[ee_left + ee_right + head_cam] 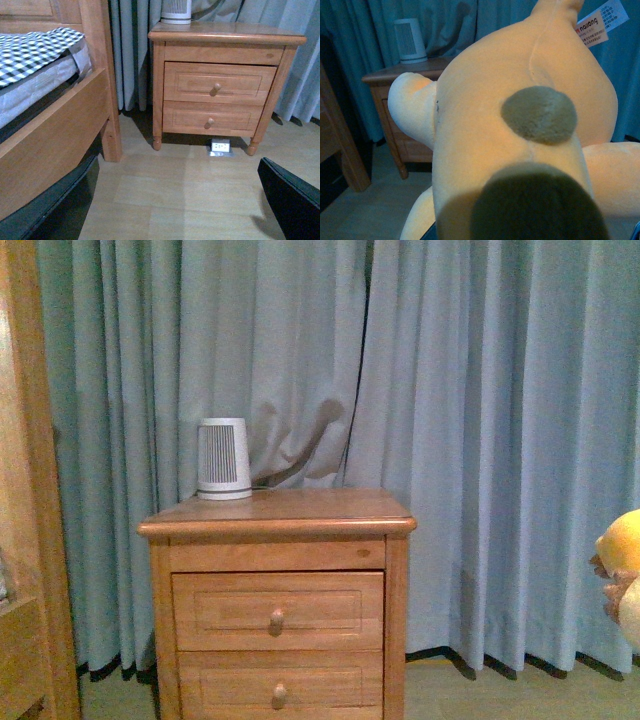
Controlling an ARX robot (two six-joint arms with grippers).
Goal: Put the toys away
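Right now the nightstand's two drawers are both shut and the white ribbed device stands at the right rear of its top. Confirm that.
One thing is off: the white ribbed device stands at the left rear of the nightstand top, not the right. The front view shows it. The two drawers are both shut, as stated.

Front view: level with the nightstand, square-on to it and the curtain, from mid-distance. Left wrist view: low, tilted down over the floor, beside the bed, toward the same nightstand. Right wrist view: hard against the toy, nightstand behind. Shared by all three: nightstand, heater, curtain.
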